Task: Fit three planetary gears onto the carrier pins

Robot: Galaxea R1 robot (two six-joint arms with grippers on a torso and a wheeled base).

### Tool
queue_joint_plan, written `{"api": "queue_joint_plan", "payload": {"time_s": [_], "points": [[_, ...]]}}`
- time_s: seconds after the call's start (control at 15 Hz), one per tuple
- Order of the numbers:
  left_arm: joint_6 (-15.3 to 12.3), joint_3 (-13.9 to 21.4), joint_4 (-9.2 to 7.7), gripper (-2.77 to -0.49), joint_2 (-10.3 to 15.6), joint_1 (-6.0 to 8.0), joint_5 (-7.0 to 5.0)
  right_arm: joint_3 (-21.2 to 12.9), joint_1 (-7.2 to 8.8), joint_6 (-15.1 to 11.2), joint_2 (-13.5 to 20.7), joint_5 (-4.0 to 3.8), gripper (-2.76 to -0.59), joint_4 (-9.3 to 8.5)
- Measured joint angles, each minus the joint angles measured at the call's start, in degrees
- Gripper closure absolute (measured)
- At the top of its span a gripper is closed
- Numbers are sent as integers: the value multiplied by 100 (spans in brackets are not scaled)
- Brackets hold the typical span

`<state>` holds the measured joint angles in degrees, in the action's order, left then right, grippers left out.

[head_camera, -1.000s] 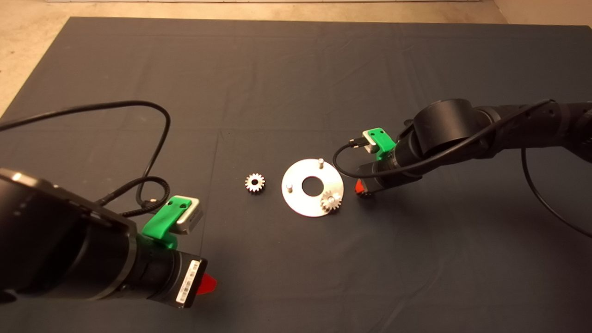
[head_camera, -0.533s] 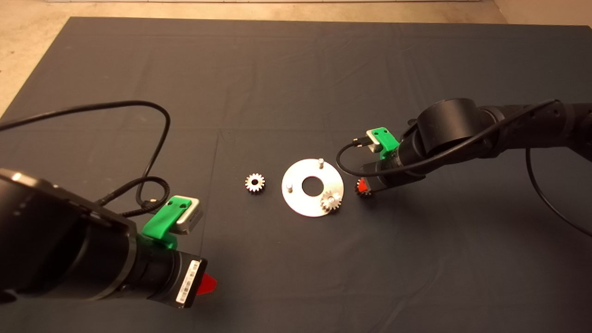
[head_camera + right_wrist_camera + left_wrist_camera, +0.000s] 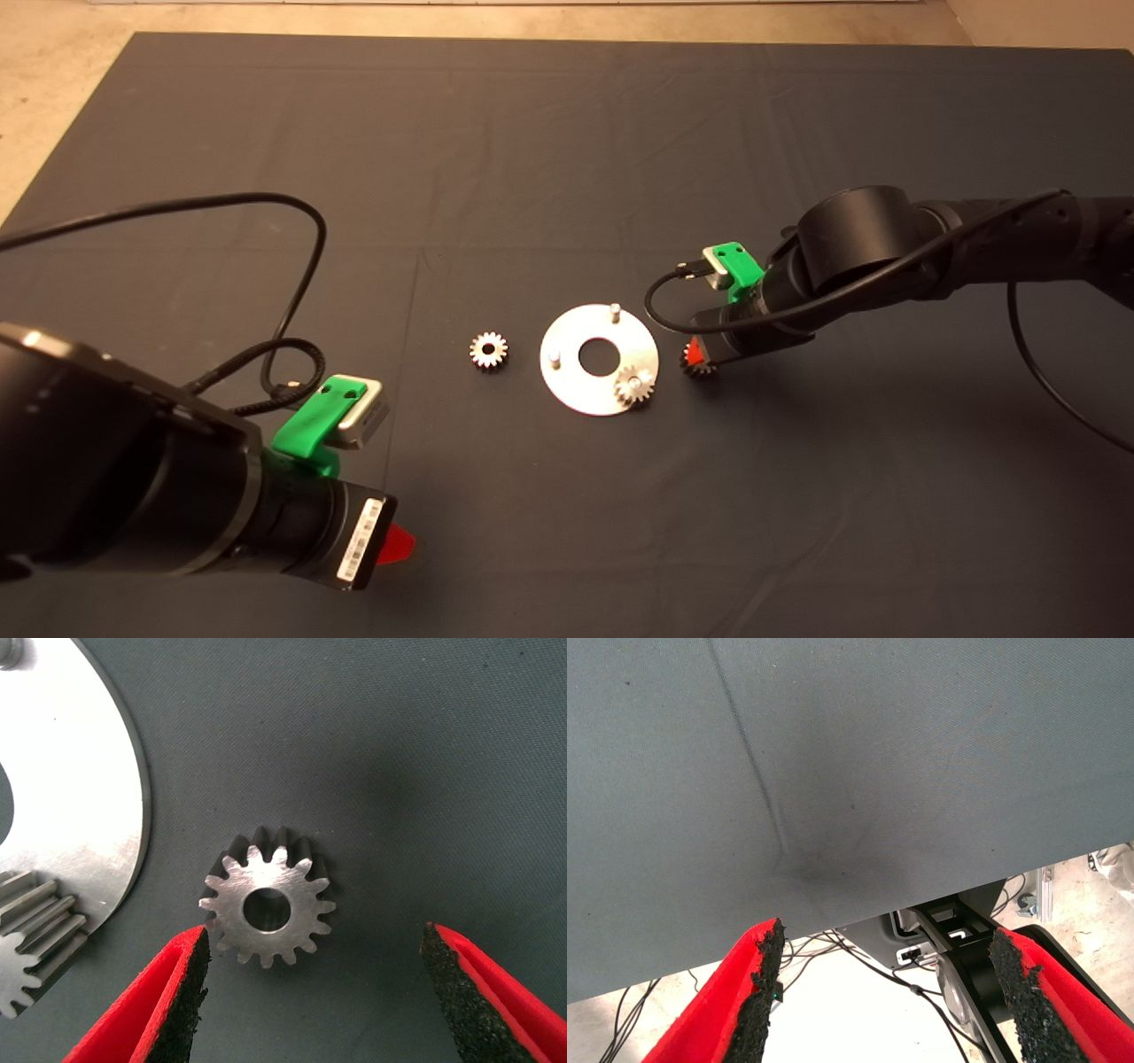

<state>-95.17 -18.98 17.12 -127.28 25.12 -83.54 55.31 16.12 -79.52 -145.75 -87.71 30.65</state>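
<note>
Silver disc lies mid-mat, one gear seated on a pin, two pins bare. The right gripper, fingers spread, straddles a second gear just beside the disc's right rim. A third gear lies near its left. The left gripper hangs spread over the mat's near-left edge.

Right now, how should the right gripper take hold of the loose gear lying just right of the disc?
Come straight down with the open right gripper and pinch the gear across its toothed rim. It lies flat on the mat, close beside the disc, so only the rim offers grip.
</note>
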Motion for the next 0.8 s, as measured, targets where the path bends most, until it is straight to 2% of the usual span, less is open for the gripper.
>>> {"api": "queue_joint_plan", "payload": {"time_s": [0.33, 0.47, 0.8], "points": [[0, 0, 0, -164, 0, 1, 0, 95, -9, 0, -30, 1, -176, 0], [0, 0, 0, -164, 0, 1, 0, 124, -16, 0, -30, 84, -176, 1], [1, 0, 0, -164, 0, 0, 0, 128, -85, 0, -33, 111, -176, 0]]}}
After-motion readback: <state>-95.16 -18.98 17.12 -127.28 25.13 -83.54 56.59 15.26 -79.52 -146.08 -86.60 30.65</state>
